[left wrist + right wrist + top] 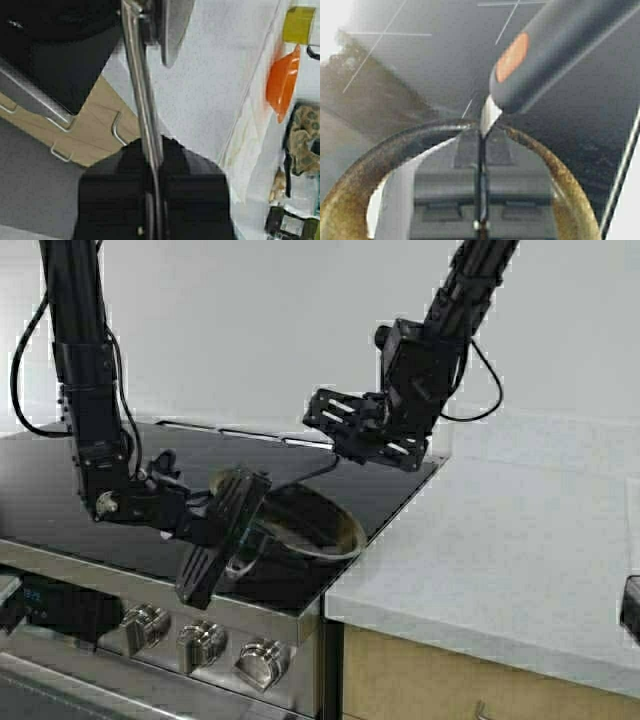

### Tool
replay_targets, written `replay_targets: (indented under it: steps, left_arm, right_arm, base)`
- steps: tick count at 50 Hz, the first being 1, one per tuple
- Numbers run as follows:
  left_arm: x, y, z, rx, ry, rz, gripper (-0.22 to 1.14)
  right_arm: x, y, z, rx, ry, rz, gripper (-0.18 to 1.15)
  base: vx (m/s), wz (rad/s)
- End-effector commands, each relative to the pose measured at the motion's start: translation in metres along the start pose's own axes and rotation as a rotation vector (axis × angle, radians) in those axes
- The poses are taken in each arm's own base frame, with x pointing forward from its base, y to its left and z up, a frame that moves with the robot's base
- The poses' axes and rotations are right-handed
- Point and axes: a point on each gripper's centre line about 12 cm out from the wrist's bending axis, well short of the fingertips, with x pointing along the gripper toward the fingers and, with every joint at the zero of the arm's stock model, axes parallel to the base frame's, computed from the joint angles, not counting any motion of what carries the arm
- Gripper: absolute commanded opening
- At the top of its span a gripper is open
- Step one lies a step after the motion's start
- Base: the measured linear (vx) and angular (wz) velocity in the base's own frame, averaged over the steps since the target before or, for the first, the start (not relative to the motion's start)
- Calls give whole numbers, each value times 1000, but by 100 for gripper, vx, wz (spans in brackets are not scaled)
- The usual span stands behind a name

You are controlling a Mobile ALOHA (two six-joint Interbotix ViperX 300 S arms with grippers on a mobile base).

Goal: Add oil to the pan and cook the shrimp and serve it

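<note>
Item, pan (pixel 305 523): my left claw (pixel 222 540) is gripping its short steel handle (pixel 141 95), fingers clamped tight on it, tipping it steeply over the black stovetop (pixel 70 480) near the counter (pixel 500 550) edge. Item, spatula (pixel 560 50): my right claw (pixel 365 435) is holding it closed, above and beyond the pan, its thin metal end reaching down to the browned rim. Shrimp and oil are not showing anywhere near either claw, so I am judging the cooking done and the serving under way, with an orange bowl (pixel 284 82) waiting farther along the counter.
</note>
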Motion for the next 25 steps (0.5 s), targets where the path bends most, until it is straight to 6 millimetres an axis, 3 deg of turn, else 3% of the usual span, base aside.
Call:
replay_targets:
  steps: [1,25]
  left_arm:
    - [-2,-23,6,50,-15,-56,2]
    - [1,-19,5,35,-15,-77,2]
  right_arm:
    - [1,19,24,15,-37,37,10]
    - [-3,24,32,9,-25,43,10]
  base:
    - [0,0]
    - [0,0]
